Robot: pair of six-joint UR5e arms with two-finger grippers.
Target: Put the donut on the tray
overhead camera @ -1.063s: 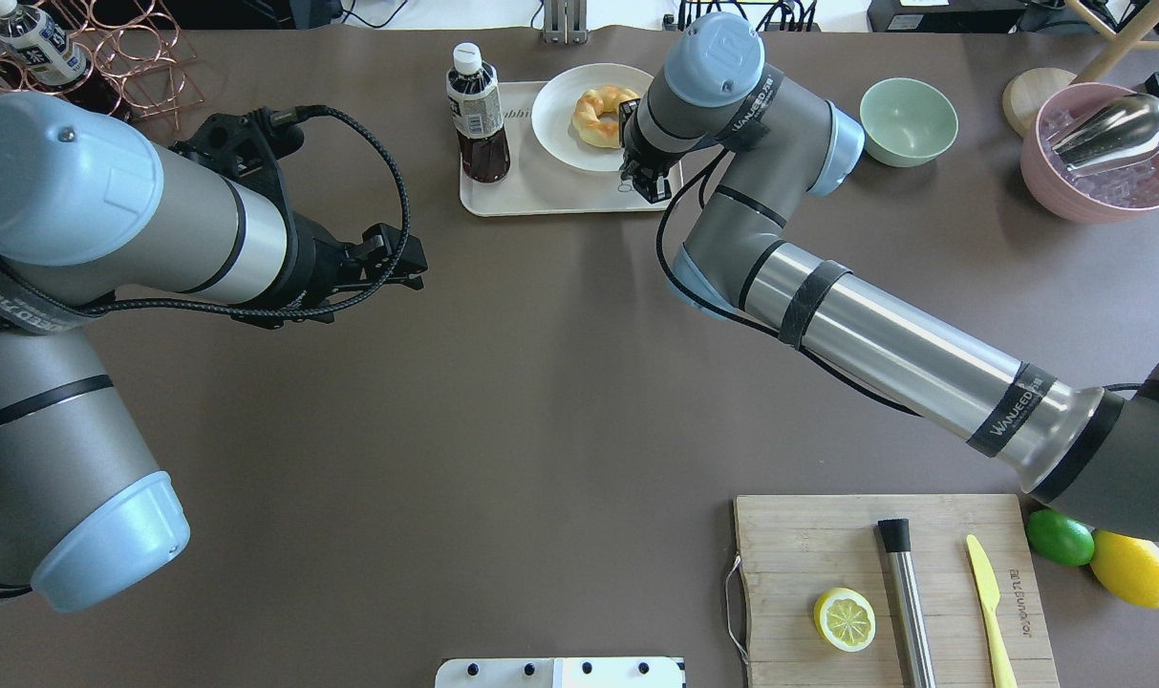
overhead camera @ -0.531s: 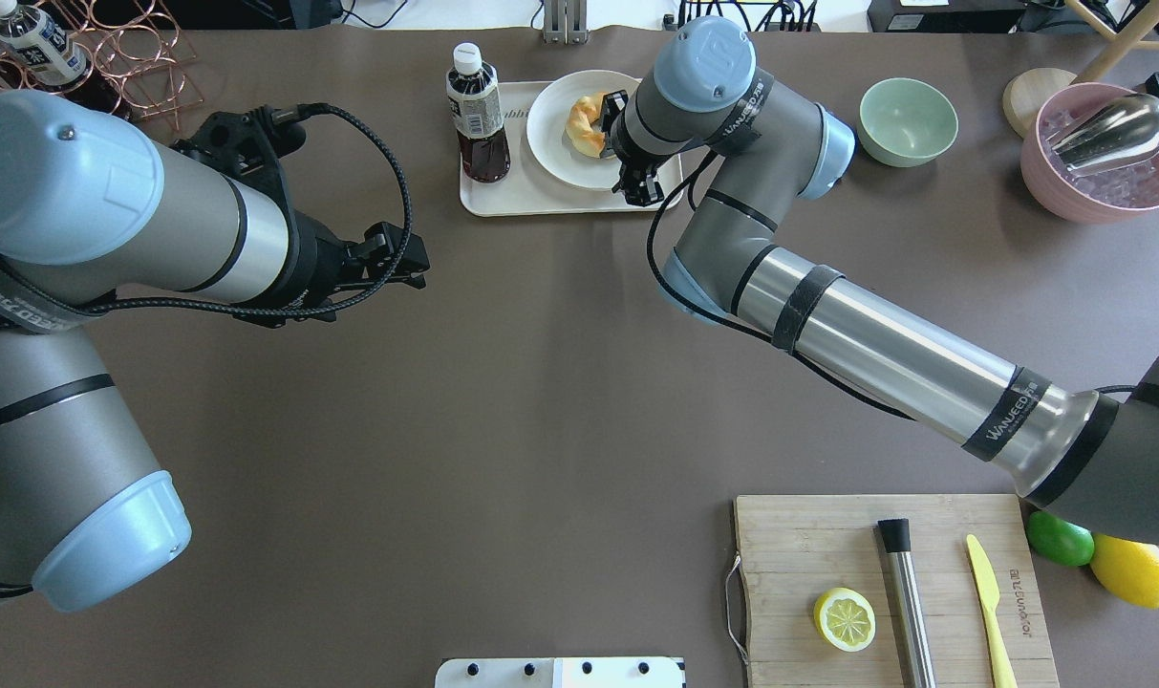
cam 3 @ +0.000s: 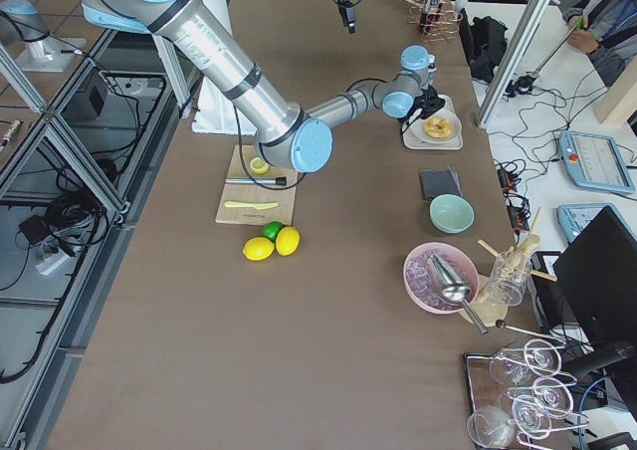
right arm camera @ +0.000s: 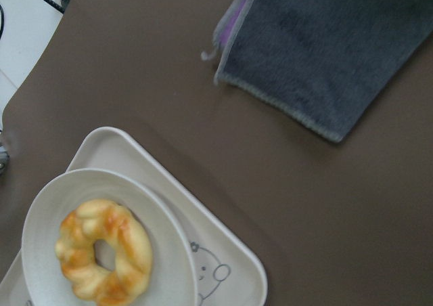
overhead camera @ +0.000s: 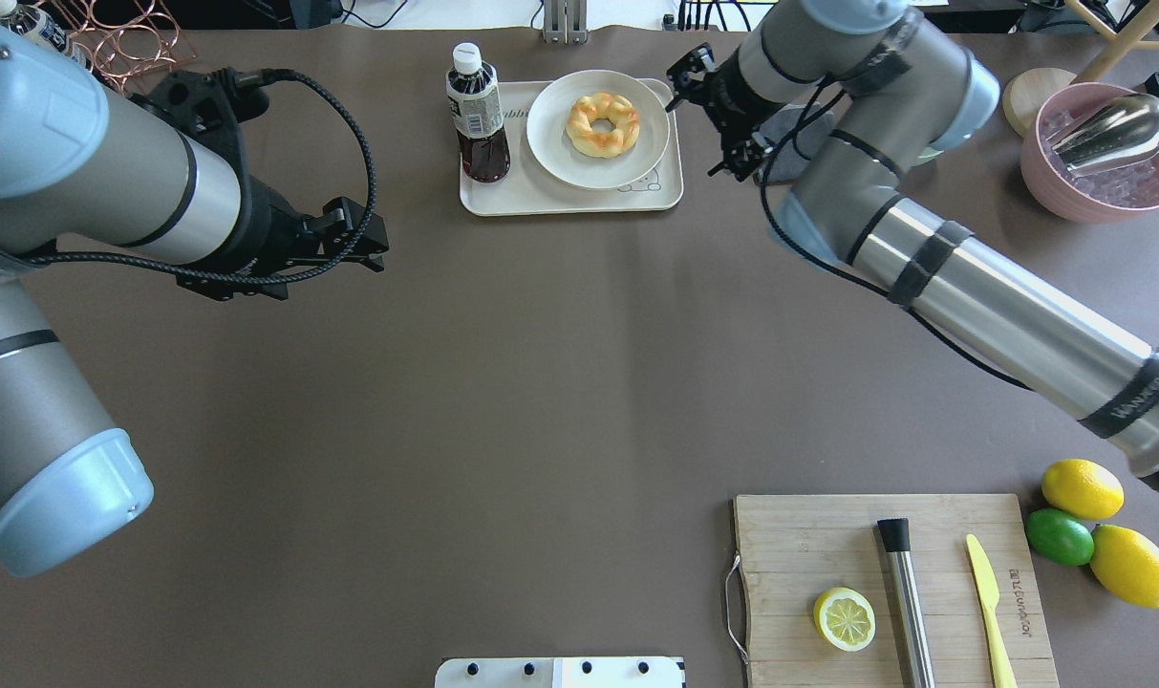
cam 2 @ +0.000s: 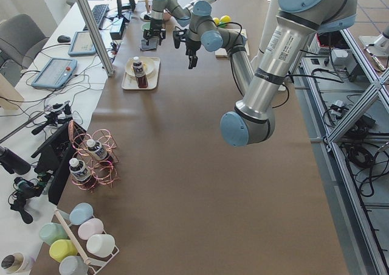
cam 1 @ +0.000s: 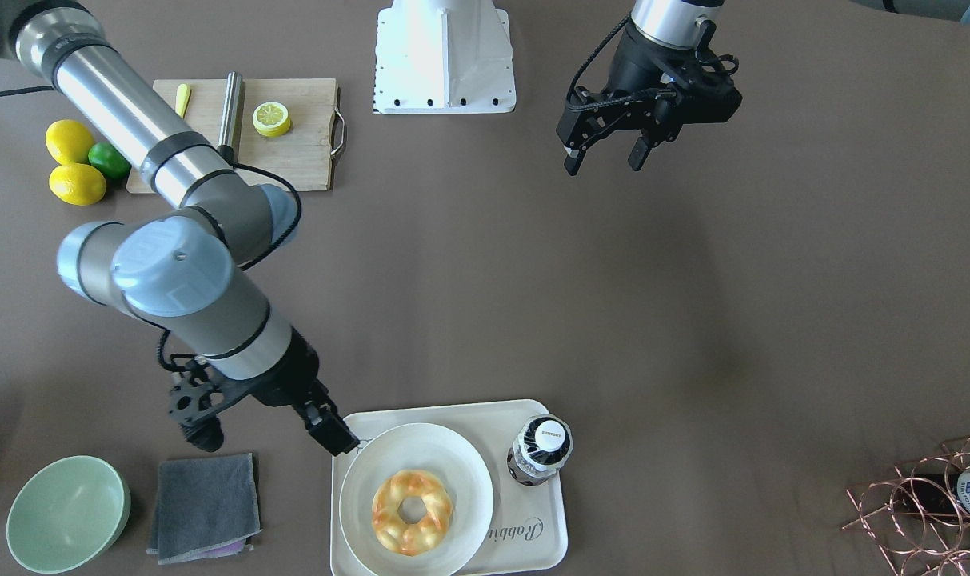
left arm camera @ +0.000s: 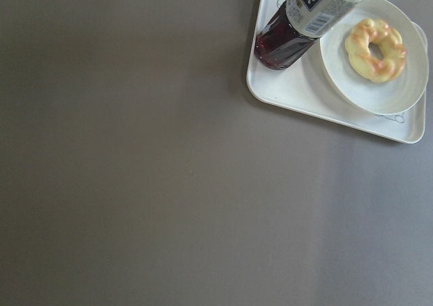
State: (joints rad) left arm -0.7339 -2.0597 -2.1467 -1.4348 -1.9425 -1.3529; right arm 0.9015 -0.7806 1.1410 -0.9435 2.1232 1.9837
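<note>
The donut (overhead camera: 603, 124) lies flat on a round white plate (overhead camera: 552, 143) that stands on the cream tray (overhead camera: 541, 199). It also shows in the front view (cam 1: 412, 512), the left wrist view (left arm camera: 375, 49) and the right wrist view (right arm camera: 101, 255). My right gripper (overhead camera: 684, 76) is open and empty. It hangs just off the tray's far right corner, next to the plate rim (cam 1: 337, 440), and touches nothing. My left gripper (overhead camera: 374, 239) is open and empty over bare table, well to the left of and nearer than the tray (cam 1: 604, 160).
A dark drink bottle (overhead camera: 477, 115) stands on the tray's left end. A grey cloth (cam 1: 205, 504) and a green bowl (cam 1: 67, 512) lie right of the tray. The cutting board (overhead camera: 827, 545) with a lemon half (overhead camera: 844, 619) is at the near right.
My right gripper has drawn back from the donut on the plate to the tray's right side, and the donut lies uncovered. My left arm has shifted slightly left.
</note>
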